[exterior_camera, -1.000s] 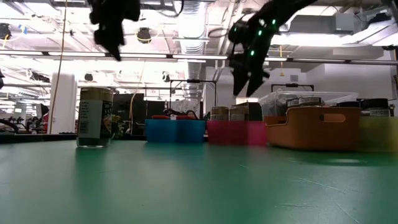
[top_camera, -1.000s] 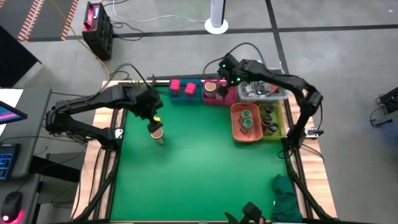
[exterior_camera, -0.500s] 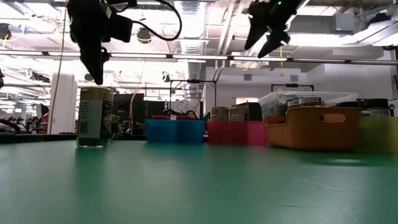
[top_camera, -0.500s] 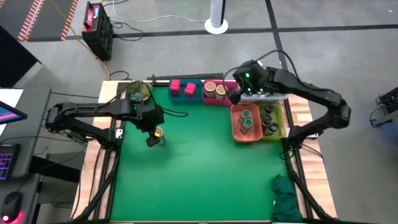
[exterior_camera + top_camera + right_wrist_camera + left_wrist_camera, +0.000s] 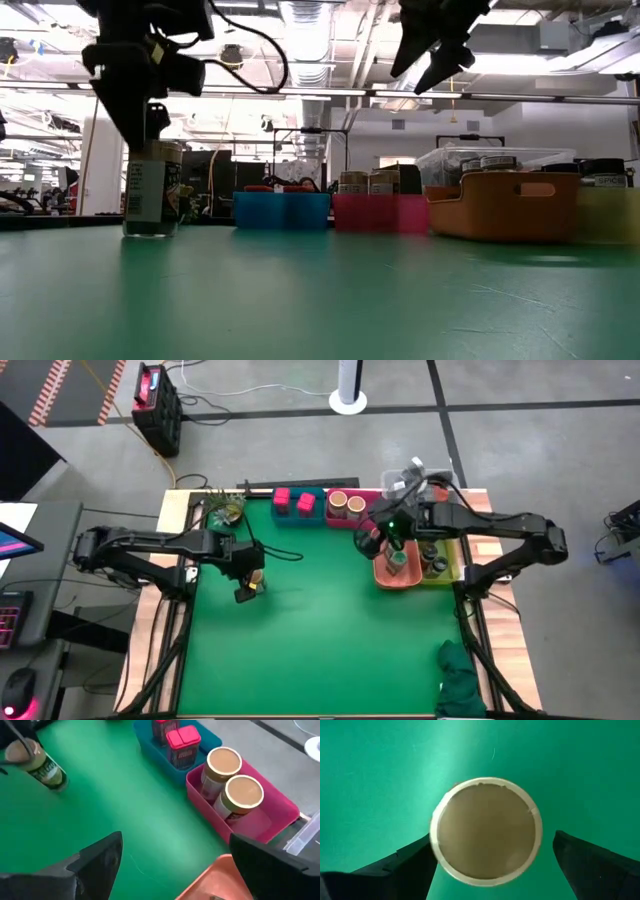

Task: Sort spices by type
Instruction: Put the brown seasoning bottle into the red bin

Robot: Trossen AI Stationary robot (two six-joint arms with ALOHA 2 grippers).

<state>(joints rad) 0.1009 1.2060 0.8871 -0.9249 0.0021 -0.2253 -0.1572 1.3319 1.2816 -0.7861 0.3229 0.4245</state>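
Note:
A tan-topped jar (image 5: 256, 574) stands upright on the green mat at the left; it also shows in the low view (image 5: 150, 188). My left gripper (image 5: 246, 584) is open right above it. Its fingers (image 5: 400, 865) stand on either side of the jar's round top (image 5: 486, 830) without plainly touching. My right gripper (image 5: 368, 542) is open and empty, high over the mat near the orange bin (image 5: 381, 572). Two tan-topped jars (image 5: 231, 780) stand in the pink bin (image 5: 372, 512), and two pink-red tins (image 5: 292, 501) in the blue bin (image 5: 313, 516). Green-topped jars (image 5: 398, 558) are in the orange bin.
A yellow bin (image 5: 452, 565) with dark jars stands right of the orange bin, and a clear tub (image 5: 412, 484) lies behind them under my right arm. A green cloth (image 5: 461, 678) lies at the near right corner. A small plant (image 5: 222, 508) is at the far left corner.
My left gripper has come down onto the jar on the mat, its fingers now beside the jar's top. My right gripper has risen from the pink bin and gone toward the table's near edge, to beside the orange bin. The jar on the mat has stayed put.

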